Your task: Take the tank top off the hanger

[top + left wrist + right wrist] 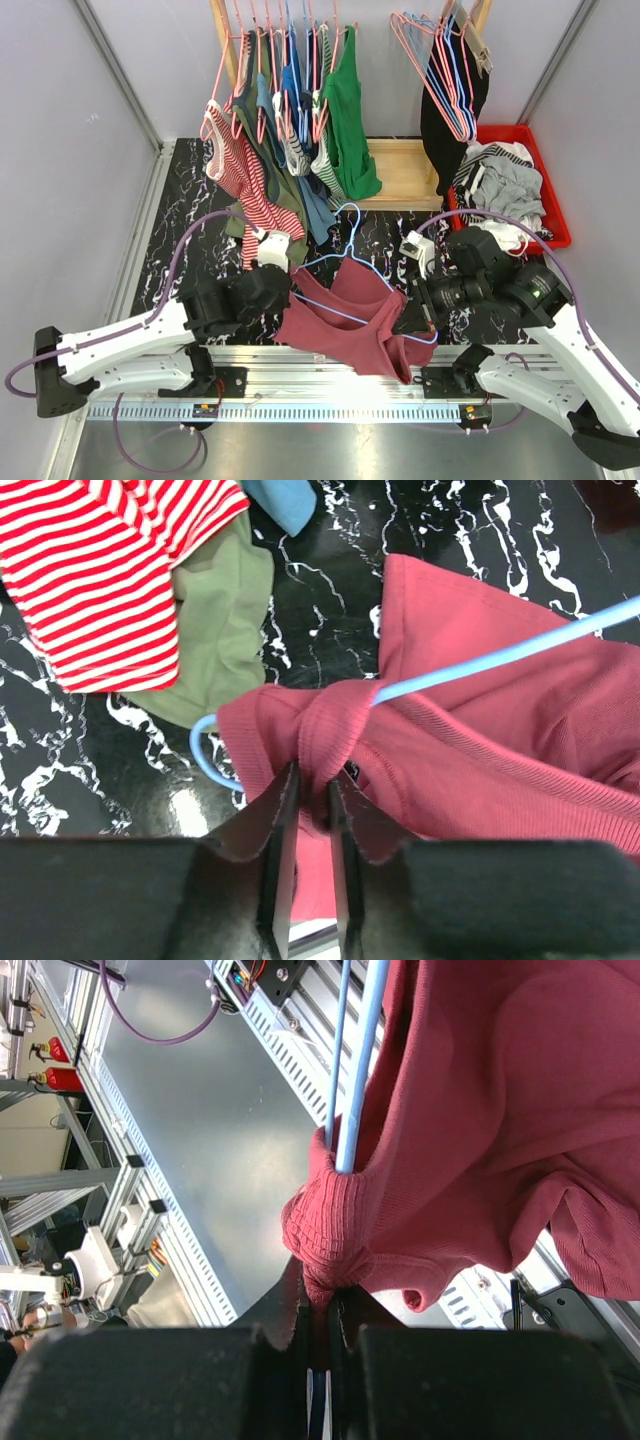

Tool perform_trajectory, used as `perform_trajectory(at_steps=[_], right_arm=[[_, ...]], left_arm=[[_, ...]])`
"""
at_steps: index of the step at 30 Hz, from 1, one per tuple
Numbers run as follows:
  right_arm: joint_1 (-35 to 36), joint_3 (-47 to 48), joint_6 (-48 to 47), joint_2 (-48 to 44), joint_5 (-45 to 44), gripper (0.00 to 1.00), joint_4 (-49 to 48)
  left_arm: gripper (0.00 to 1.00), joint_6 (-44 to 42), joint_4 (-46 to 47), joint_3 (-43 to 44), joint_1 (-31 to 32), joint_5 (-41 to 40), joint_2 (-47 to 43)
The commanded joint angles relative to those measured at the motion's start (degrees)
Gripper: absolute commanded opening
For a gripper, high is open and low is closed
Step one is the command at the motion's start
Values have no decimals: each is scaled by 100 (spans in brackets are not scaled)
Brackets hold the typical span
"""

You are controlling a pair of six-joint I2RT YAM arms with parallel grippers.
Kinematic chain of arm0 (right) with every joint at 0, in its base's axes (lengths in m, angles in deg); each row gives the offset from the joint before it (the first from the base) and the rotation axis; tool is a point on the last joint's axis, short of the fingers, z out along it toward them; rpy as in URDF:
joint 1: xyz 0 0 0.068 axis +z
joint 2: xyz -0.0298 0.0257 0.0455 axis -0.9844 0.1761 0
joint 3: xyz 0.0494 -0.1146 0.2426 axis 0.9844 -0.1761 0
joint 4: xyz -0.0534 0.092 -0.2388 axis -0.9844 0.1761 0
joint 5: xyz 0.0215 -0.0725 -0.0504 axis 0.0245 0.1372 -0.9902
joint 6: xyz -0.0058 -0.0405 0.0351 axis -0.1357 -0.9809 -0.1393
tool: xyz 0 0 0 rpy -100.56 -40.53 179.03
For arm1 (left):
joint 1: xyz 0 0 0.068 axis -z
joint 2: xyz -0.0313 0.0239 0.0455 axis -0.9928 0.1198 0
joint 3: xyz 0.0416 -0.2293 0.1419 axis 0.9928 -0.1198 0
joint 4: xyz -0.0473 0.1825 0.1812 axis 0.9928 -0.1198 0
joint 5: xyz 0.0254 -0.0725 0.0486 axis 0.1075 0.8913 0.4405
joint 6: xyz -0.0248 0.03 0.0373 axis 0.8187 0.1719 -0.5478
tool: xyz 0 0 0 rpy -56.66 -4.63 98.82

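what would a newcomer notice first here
A dark red tank top on a blue hanger sags at the near edge, its straps pinched by the left pincer and right pincer. Behind stand a rack of bright clothes and, at right, a red bin of laundry.

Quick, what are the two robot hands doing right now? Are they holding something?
Left gripper: closed, pinching a bunched strap of the red tank top.
Right gripper: closed, pinching the other strap of the red tank top.
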Motion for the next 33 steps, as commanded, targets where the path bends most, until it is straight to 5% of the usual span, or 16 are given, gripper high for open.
perform_trajectory(at_steps=[1, 6, 15, 24, 27, 28, 33], right_arm=[[86, -12, -1, -127, 77, 0, -80], [121, 14, -45, -233, 296, 0, 16], [148, 461, -203, -698, 604, 0, 342], [156, 683, 95, -1243, -643, 0, -254], [156, 490, 262, -1279, -1020, 0, -413], [156, 454, 306, -1262, -1117, 0, -414], [148, 357, 166, -981, -1637, 0, -186]], left_arm=[[14, -57, -111, 212, -135, -141, -365], [0, -206, -488, 46, -601, -54, -892], [0, -707, -964, -227, -1655, 481, -1701], [9, -690, -639, -605, -1832, 2352, -2237], [68, -681, -560, -544, -1832, 2871, -2588], [95, -699, -542, -465, -1823, 2986, -2694], [99, -681, -594, -114, -1832, 3496, -3450]])
